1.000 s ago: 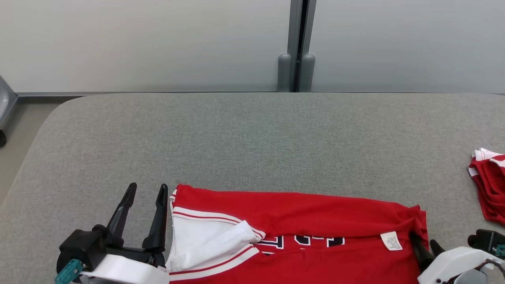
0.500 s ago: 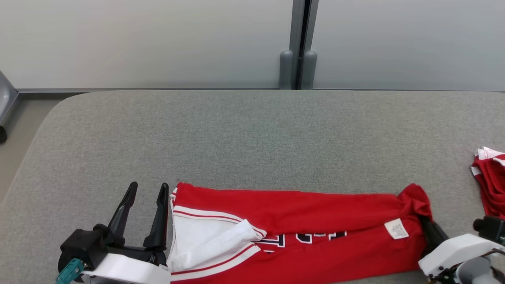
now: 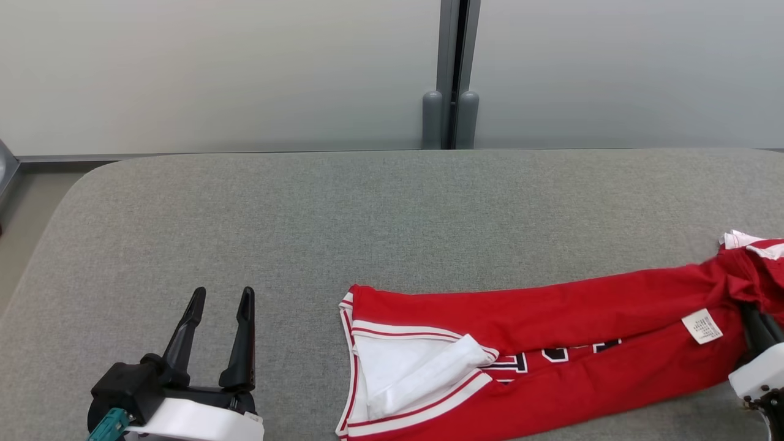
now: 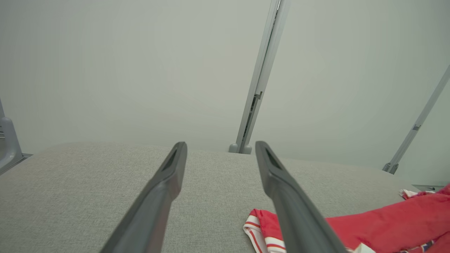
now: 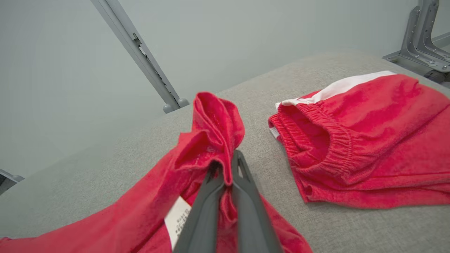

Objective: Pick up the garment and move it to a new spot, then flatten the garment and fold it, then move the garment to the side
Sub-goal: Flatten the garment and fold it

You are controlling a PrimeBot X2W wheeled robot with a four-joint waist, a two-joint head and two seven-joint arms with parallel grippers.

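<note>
The garment (image 3: 551,337) is a red jersey with white trim and dark lettering, folded into a long strip across the near right of the grey table (image 3: 392,214). My right gripper (image 3: 752,313) is shut on the strip's bunched right end, where a white label (image 3: 702,326) shows. In the right wrist view the gripper (image 5: 226,162) pinches a raised fold of the red cloth (image 5: 214,119). My left gripper (image 3: 223,294) stands open at the lower left, well clear of the jersey's white-trimmed left edge. The left wrist view shows its fingers (image 4: 165,182) spread over bare table, the garment (image 4: 369,228) to their right.
A second red piece with a white stripe and an elastic waistband (image 5: 369,133) lies just right of the pinched end, at the table's right edge (image 3: 744,239). A grey wall with a vertical post (image 3: 450,73) stands behind the table. Floor shows at the far left (image 3: 24,202).
My right gripper has shut on the garment's right end and dragged it to the right. The garment's left edge has drawn away from the left gripper, which has stayed put.
</note>
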